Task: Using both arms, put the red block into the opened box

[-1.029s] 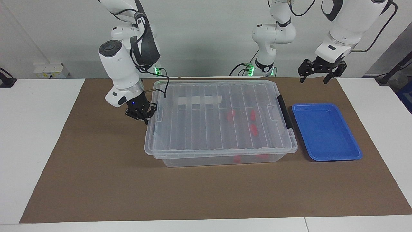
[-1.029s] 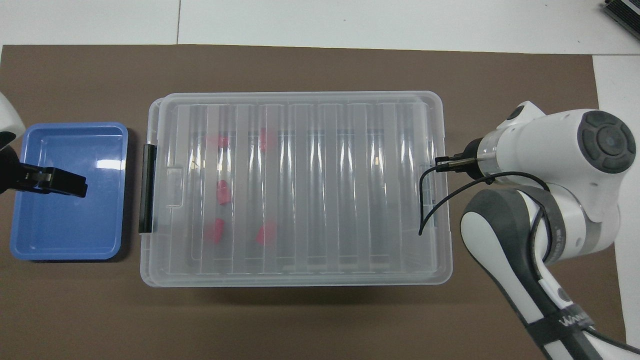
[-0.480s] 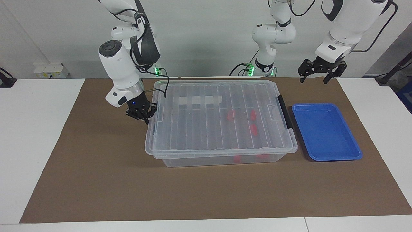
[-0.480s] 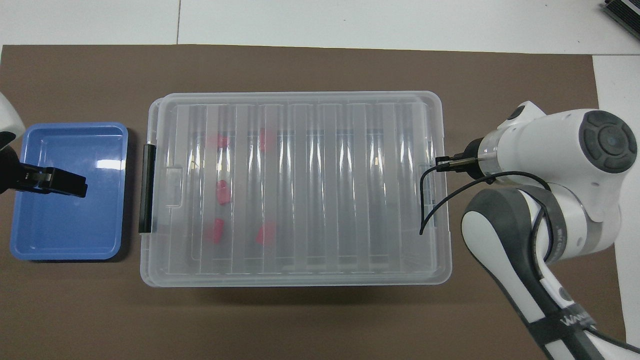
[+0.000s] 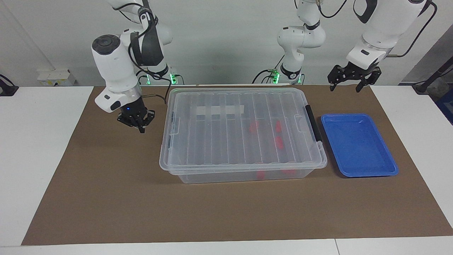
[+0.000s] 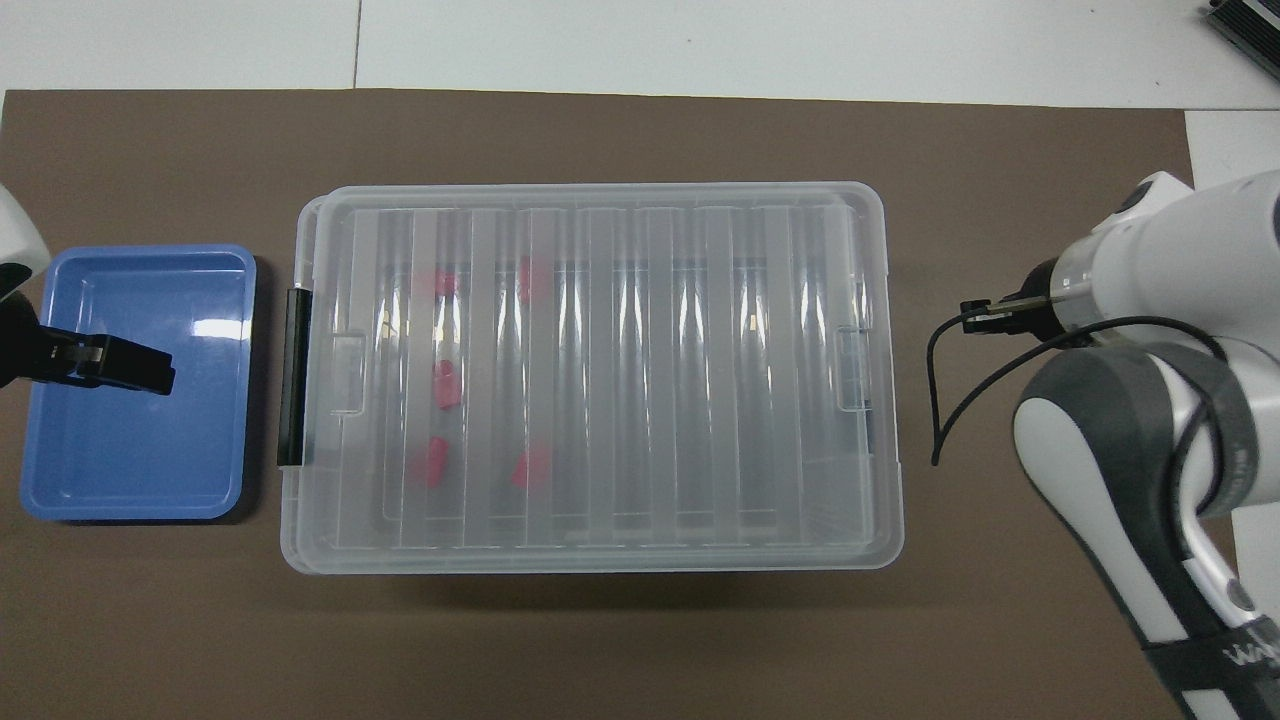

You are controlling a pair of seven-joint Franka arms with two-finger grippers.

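Note:
The box [image 5: 240, 134] is a clear bin in the middle of the mat, and its ribbed lid [image 6: 590, 370] lies on it. Through the lid I see several red blocks [image 5: 279, 142] [image 6: 446, 385] inside, toward the left arm's end. My right gripper [image 5: 141, 128] is shut on nothing. It hangs well above the mat beside the box's end, a short gap from the lid's edge. My left gripper [image 5: 348, 86] is open and empty, raised by the blue tray [image 5: 357, 145]. In the overhead view it covers part of that tray, and the right gripper is partly hidden under its own arm.
The shallow blue tray [image 6: 135, 385] sits beside the box's black handle [image 5: 313, 122], toward the left arm's end. A brown mat [image 5: 106, 198] covers the table under everything. A cable [image 6: 935, 400] loops off the right wrist near the box.
My right gripper has pulled back from the box's lid edge toward the right arm's end of the table. The left arm has not moved.

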